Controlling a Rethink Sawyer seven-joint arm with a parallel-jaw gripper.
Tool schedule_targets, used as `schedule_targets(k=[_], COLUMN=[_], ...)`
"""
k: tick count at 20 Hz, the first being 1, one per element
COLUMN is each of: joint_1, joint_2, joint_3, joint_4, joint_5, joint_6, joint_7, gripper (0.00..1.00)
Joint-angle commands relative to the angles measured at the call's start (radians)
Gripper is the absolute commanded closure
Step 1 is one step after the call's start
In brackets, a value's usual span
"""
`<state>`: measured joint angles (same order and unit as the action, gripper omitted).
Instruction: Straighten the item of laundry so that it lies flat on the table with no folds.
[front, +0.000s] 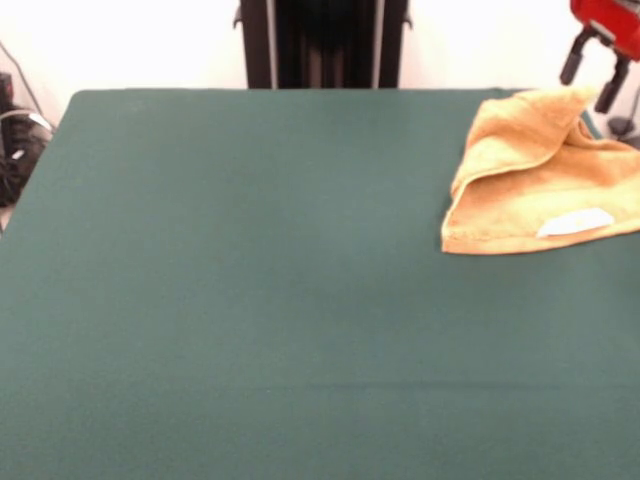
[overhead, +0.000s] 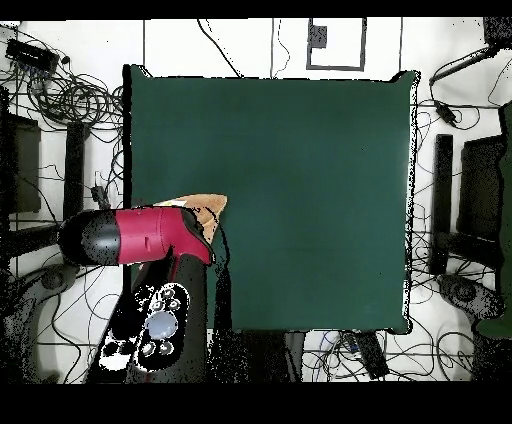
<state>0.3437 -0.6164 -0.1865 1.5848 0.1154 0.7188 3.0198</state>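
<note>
The orange-tan towel (front: 540, 180) lies crumpled at the right side of the green table (front: 250, 280), folded over itself, with its white label (front: 575, 222) facing up near the front edge. Its far corner peaks upward. My gripper (front: 593, 70) hangs just above that peak at the top right, its two black fingers apart with nothing between them. In the overhead view the red arm (overhead: 150, 235) covers most of the towel (overhead: 206, 208), which shows only as a small tan patch at the table's (overhead: 300, 200) left edge; the gripper is hidden under the arm.
The black pedestal (front: 320, 40) stands behind the table's far edge. Cables (front: 15, 140) hang off the left side. In the overhead view, cables (overhead: 70, 95) and stands ring the table, and the robot's base (overhead: 160, 320) sits at the bottom left.
</note>
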Motion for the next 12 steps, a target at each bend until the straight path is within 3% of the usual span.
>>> schedule_targets(k=[1,12], joint_1=[0.002,-0.042], joint_2=[0.075,0.158], joint_3=[0.122,0.165], joint_4=[0.115,0.130], joint_5=[-0.014,-0.034], joint_6=[-0.035,-0.206], joint_7=[-0.019,-0.020], gripper=[0.00,0.00])
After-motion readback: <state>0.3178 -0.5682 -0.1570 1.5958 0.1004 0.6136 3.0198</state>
